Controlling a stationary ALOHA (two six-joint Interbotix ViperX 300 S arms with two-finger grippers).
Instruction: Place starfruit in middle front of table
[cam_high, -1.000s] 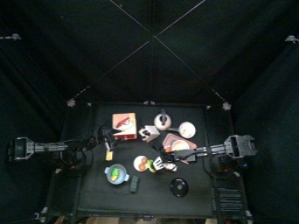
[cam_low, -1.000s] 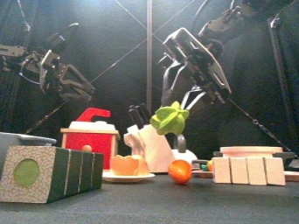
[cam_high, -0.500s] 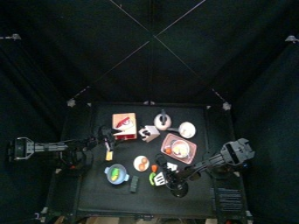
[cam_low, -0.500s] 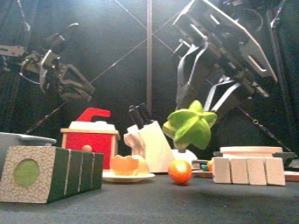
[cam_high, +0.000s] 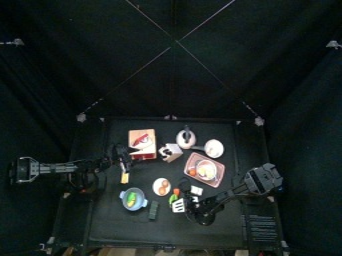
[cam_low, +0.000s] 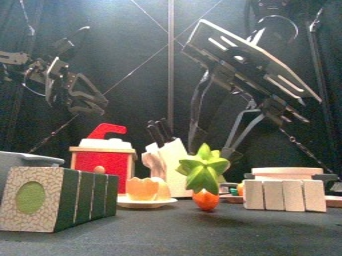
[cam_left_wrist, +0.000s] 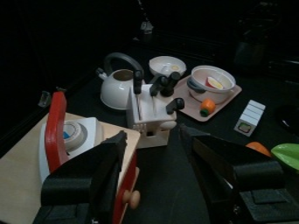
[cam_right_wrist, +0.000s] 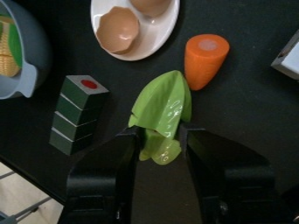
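Note:
The green starfruit (cam_right_wrist: 162, 107) is held between my right gripper's (cam_right_wrist: 165, 144) jaws. In the front view the starfruit (cam_low: 203, 167) hangs low, just in front of a small orange carrot piece (cam_low: 206, 199); I cannot tell if it touches the table (cam_low: 160, 232). In the top view my right gripper (cam_high: 185, 208) is over the front middle of the table (cam_high: 114, 228). My left gripper (cam_left_wrist: 163, 175) is open and empty, resting at the table's left side (cam_high: 118, 165).
Around the starfruit are the plate with egg halves (cam_right_wrist: 135, 22), the carrot piece (cam_right_wrist: 205, 59), a green and black box (cam_right_wrist: 76, 109) and a blue bowl (cam_right_wrist: 12, 44). Behind stand a knife block (cam_low: 171, 165), a red box (cam_low: 103, 155) and white blocks (cam_low: 283, 193).
My right arm has swung toward the table's front and lowered the starfruit from well above the objects to just over the tabletop. The left arm has not moved.

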